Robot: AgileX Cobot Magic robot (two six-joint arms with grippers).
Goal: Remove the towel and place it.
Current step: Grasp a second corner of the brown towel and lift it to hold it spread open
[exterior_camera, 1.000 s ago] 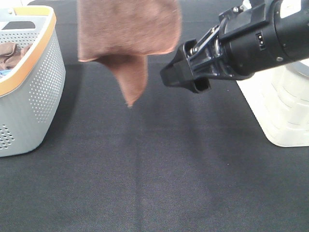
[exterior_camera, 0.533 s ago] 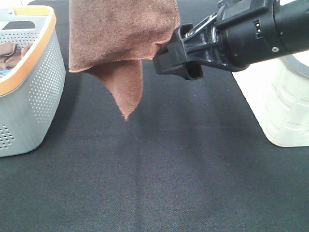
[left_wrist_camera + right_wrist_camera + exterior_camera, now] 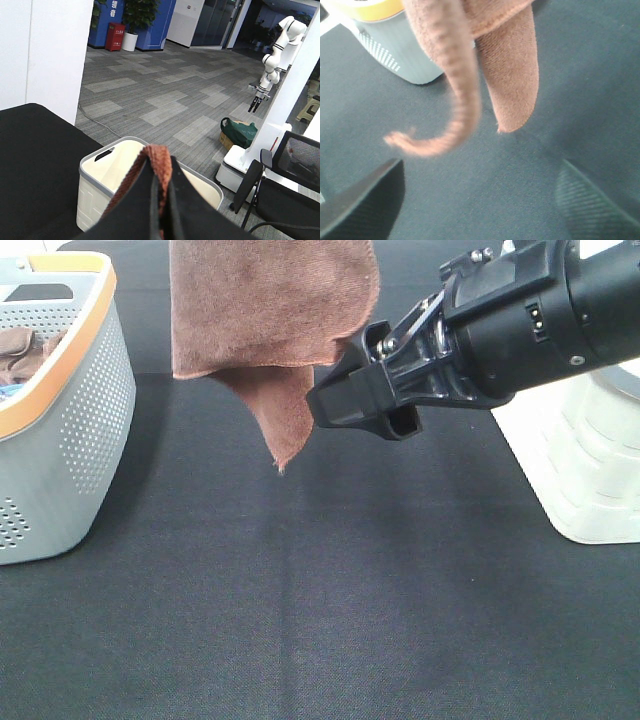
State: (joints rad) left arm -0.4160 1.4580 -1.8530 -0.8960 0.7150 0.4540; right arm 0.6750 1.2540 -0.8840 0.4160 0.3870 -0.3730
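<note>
Evidently the left hand (image 3: 160, 180) pinches the towel (image 3: 270, 310) by its top edge so it hangs clear above the dark surface (image 3: 320, 600) near the basket (image 3: 70, 440), where the right hand (image 3: 335, 405), spread wide and empty, can reach its dangling corner.

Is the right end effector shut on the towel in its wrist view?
No: the right end effector holds its fingers wide apart, and the towel hangs ahead of them, touching neither.
</note>
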